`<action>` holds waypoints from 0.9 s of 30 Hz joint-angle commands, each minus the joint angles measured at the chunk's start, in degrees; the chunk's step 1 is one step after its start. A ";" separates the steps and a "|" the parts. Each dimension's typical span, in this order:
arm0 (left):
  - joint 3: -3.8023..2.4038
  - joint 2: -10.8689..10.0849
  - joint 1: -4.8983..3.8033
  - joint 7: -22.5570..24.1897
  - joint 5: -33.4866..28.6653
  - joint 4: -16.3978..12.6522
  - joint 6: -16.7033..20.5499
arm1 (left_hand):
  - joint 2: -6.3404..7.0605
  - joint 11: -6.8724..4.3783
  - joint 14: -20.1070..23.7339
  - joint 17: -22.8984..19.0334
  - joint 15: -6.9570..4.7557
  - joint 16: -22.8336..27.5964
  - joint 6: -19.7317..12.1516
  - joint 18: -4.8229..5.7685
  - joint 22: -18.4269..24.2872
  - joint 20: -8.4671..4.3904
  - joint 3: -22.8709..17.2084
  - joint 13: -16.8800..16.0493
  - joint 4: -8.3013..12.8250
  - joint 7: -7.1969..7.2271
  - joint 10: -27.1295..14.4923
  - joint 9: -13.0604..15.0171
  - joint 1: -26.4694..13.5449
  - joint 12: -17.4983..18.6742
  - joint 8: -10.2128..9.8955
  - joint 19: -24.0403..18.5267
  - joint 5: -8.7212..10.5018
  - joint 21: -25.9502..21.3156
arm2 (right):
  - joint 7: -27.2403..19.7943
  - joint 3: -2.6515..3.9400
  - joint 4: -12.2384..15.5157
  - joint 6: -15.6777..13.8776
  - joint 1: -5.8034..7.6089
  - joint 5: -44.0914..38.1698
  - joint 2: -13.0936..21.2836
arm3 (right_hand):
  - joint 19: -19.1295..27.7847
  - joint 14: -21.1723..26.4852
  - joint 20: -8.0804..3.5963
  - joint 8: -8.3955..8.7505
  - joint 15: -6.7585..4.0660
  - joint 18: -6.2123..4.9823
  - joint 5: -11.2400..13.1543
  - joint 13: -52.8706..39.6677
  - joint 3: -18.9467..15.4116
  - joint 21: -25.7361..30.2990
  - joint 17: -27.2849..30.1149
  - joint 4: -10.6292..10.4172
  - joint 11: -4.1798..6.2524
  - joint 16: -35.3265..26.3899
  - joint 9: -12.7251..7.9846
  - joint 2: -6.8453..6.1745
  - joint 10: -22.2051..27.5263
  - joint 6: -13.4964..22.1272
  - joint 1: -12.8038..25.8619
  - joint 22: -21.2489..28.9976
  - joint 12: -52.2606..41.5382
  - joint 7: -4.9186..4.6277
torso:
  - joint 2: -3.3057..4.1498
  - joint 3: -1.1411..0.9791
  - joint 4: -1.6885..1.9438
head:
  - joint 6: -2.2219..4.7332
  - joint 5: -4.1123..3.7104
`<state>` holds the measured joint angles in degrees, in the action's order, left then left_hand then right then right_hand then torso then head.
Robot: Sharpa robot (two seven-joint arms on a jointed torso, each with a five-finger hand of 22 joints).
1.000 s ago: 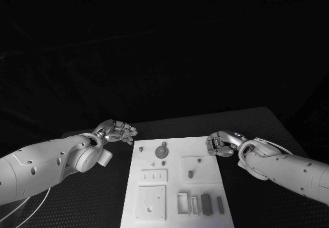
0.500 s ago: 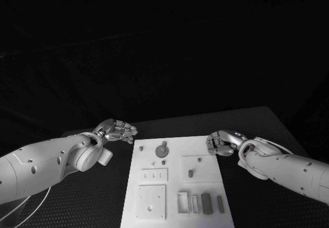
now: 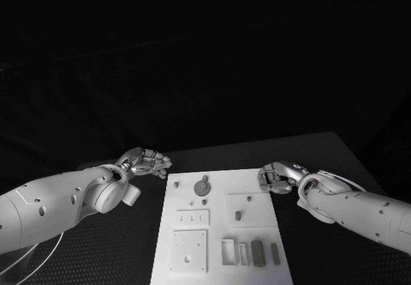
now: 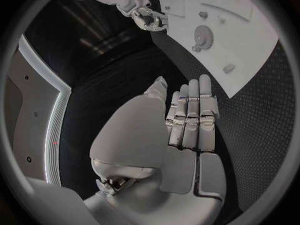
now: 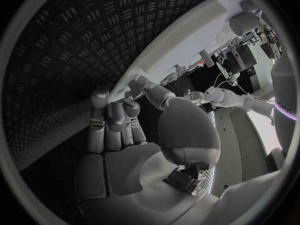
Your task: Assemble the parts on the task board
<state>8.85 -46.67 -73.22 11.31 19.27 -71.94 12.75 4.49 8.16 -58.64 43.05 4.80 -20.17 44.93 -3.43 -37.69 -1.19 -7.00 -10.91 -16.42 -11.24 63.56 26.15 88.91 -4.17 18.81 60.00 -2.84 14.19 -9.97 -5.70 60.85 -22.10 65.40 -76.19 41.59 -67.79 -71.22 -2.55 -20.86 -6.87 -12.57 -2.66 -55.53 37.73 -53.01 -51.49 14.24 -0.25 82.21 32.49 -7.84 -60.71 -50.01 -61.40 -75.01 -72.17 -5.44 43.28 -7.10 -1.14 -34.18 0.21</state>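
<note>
You have the white task board [image 3: 221, 237] lying flat in the middle of the black table [image 3: 325, 154], long side running away from you, with both hands parked at its far corners. It looks rigid and flat; judge it stable enough that you need not hold it down.

Your left hand [image 3: 147, 162] hovers just off the board's far left corner, fingers nearly straight and pressed side by side, nothing in them; the left wrist view shows them lying straight and close together. Your right hand [image 3: 277, 177] sits at the far right edge, fingers curled inward, and the right wrist view shows no part in them.

On the board, working down in size: the square plates near you [image 3: 189, 252], then the round gear-like disc [image 3: 202, 190] at the far end, then the grey blocks [image 3: 257, 254] lying side by side at the near right, then a small peg [image 3: 238, 217] mid-board.

These parts are likely hard, light and smooth, so expect them to slip from a loose pinch. Take the blocks across their narrow flat faces, the disc by its rim, and lift straight up.
</note>
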 commanded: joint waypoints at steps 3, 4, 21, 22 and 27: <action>-0.03 0.01 -0.02 0.50 -0.13 -0.14 -0.82 | 0.00 0.33 -0.39 0.07 -0.11 0.40 -0.25 -0.62 -0.07 0.16 -0.13 -0.08 -0.17 -0.35 0.03 0.06 -0.31 0.20 -0.23 -0.34 -0.11 -0.26 | -0.56 0.02 0.01 0.83 -0.03 -0.49 -0.04 | 0.11 -0.04 -0.30 -0.51 -0.52 -2.43 -0.14 0.13 -0.12 -0.23 0.09 0.31 1.79 0.16 0.39 1.09 0.76 -9.66 0.26 -0.79 0.15 0.78 | 0.01 0.00 0.01 | -0.08 0.02; -0.03 0.01 -0.02 0.50 -0.13 -0.14 -0.81 | 0.01 0.33 -0.39 0.08 -0.11 0.40 -0.25 -0.62 -0.07 0.16 -0.13 -0.08 -0.17 -0.35 0.03 0.06 -0.31 0.20 -0.23 -0.34 -0.11 -0.26 | -0.59 0.02 0.01 0.83 -0.03 -0.49 -0.04 | 0.11 -0.07 -0.30 -0.62 -0.59 -2.43 -0.14 0.15 -0.14 -0.26 0.10 0.37 1.89 0.17 0.51 1.25 0.67 -9.91 0.29 -0.80 0.17 0.89 | 0.01 0.00 0.01 | -0.08 0.02; -0.03 -0.07 -0.02 0.53 -0.08 -0.26 -0.87 | 0.00 0.34 -0.41 0.14 -0.11 0.47 -0.27 -0.62 -0.10 0.16 -0.11 -0.10 -0.18 -0.36 0.01 0.06 -0.29 0.21 -0.24 -0.34 -0.11 -0.28 | -0.18 0.03 0.13 -0.85 -0.03 -0.56 -0.04 | -0.04 -0.27 -0.33 -1.14 -1.31 -2.43 -0.14 0.25 0.06 -0.39 0.14 1.50 2.73 0.25 1.41 2.39 0.17 -11.36 0.20 -0.76 0.33 1.79 | 0.00 0.03 0.03 | -0.29 0.01; -0.03 -0.05 -0.02 0.53 -0.07 -0.28 -0.90 | -0.01 0.34 -0.41 0.14 -0.11 0.47 -0.27 -0.62 -0.10 0.16 -0.11 -0.10 -0.18 -0.36 0.01 0.06 -0.29 0.21 -0.24 -0.34 -0.11 -0.28 | -0.07 0.03 0.19 -1.11 -0.03 -0.56 -0.05 | -0.05 -0.28 -0.33 -1.15 -1.33 -2.43 -0.14 0.25 0.06 -0.40 0.14 1.52 2.74 0.25 1.43 2.39 0.16 -11.37 0.21 -0.76 0.33 1.80 | 0.01 0.01 0.03 | -0.29 -0.01; -0.03 -0.02 -0.02 0.15 0.57 -0.34 -1.30 | -0.12 0.24 -0.46 0.24 -0.11 0.55 -0.04 -0.62 -0.15 0.17 -0.10 -0.20 -0.20 -0.29 0.28 0.13 -0.35 0.07 -0.12 -0.30 -0.11 -0.28 | 0.88 0.05 0.78 -2.44 -0.02 -0.47 -0.03 | -0.12 -0.32 -0.34 -1.17 -1.39 -2.43 -0.14 0.25 0.08 -0.42 0.13 1.62 2.80 0.27 1.51 2.48 0.10 -11.43 0.23 -0.74 0.32 1.86 | -0.03 -0.03 -0.05 | -0.25 0.06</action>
<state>8.85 -46.73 -73.22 11.27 19.32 -72.13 12.67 4.49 8.15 -58.64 43.22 4.80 -19.96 44.93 -3.36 -37.77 -1.19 -7.00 -11.03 -16.42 -11.24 63.56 26.21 88.91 -4.17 18.81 60.00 -2.84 14.18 -9.85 -5.69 61.31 -22.96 65.40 -76.26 41.57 -67.87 -71.42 -2.46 -21.39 -7.84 -14.18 -2.61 -55.33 37.72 -53.23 -51.43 15.51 2.16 82.21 32.79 -5.79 -60.52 -56.00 -61.18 -75.01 -72.17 -2.26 43.28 -7.10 -1.13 -34.47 0.24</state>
